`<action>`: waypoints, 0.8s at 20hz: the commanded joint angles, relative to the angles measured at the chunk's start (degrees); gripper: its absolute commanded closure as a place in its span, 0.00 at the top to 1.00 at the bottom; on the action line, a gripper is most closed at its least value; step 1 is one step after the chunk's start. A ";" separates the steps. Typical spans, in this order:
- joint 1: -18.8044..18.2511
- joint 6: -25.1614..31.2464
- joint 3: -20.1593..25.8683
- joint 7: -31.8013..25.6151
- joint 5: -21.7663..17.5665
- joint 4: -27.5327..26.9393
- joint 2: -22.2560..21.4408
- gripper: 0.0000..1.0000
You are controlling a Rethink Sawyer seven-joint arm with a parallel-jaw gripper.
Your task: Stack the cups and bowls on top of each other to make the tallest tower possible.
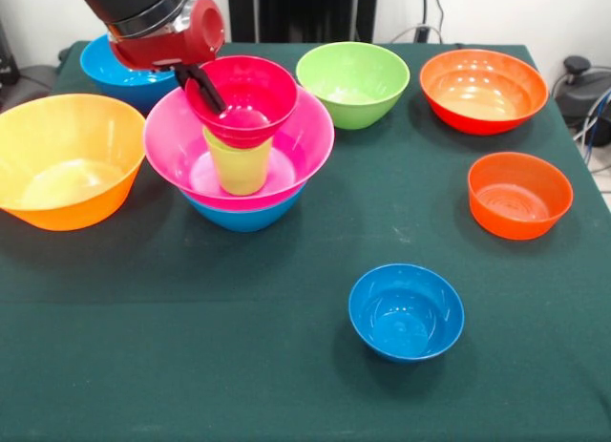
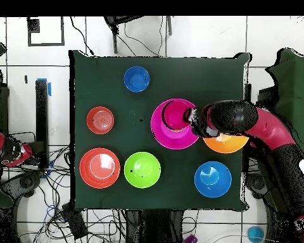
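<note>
A tower stands at the table's middle left: a medium blue bowl (image 1: 245,218) at the bottom, a large pink bowl (image 1: 310,146) in it, and a lime-green cup (image 1: 239,170) upright inside the pink bowl. On the cup's top rests a small crimson bowl (image 1: 253,94), upright. My gripper (image 1: 210,100) comes in from the upper left and is shut on this bowl's left rim, one black finger inside it. From overhead the crimson bowl (image 2: 175,115) sits within the pink bowl (image 2: 164,134), with the gripper (image 2: 191,119) at its right edge.
Loose bowls ring the tower: a large orange bowl (image 1: 62,160) left, a blue bowl (image 1: 115,70) behind the arm, a green bowl (image 1: 353,79), a large red-orange bowl (image 1: 482,89), a smaller red-orange bowl (image 1: 520,194) and a small blue bowl (image 1: 406,313) in front.
</note>
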 commanded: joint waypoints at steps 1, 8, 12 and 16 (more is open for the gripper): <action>2.44 5.23 -1.22 -9.62 -3.81 -3.05 0.77 0.00; 3.40 7.89 -2.55 -9.10 -4.37 -4.46 1.42 0.00; 3.61 8.34 -2.71 -8.90 -4.46 -4.48 1.73 0.00; 3.46 8.43 -2.74 -8.72 -4.80 -4.24 1.55 0.00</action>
